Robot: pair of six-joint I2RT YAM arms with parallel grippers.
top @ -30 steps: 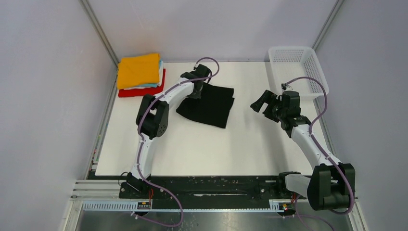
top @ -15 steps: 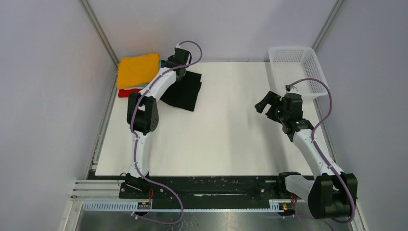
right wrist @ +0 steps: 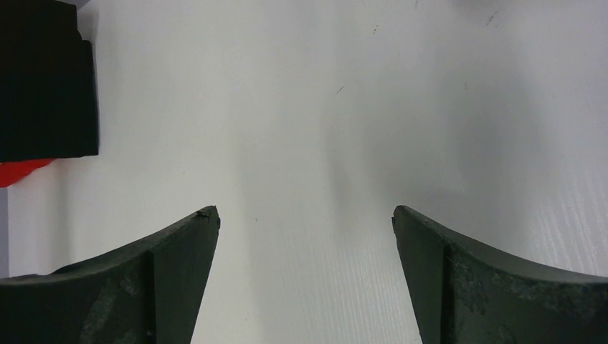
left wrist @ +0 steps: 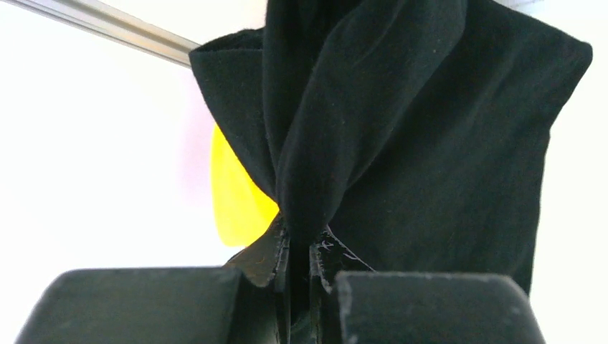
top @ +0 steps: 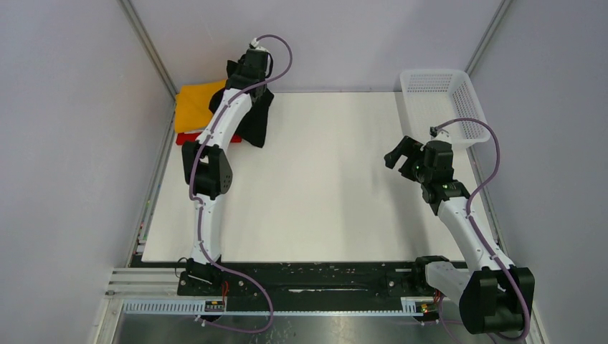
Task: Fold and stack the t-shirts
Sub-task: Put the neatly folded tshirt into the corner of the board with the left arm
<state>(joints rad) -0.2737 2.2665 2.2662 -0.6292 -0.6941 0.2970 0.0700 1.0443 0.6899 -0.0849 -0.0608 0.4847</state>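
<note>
step: stacking; the folded black t-shirt point(top: 256, 123) is held up at the stack point(top: 188, 137), which has an orange shirt point(top: 193, 104) on top
left end effector point(left wrist: 297, 240): pressed together, pinching a bunched edge of the black t-shirt, cloth hanging from it
black t-shirt place: lifted at the stack's right edge, partly overlapping it, not lying flat
right end effector point(right wrist: 305, 222): spread wide, holds nothing, well right of the stack, above the desk point(top: 323, 208)
next move: probably centre over the stack, lower squarely, then release; the fold may sag open
</note>
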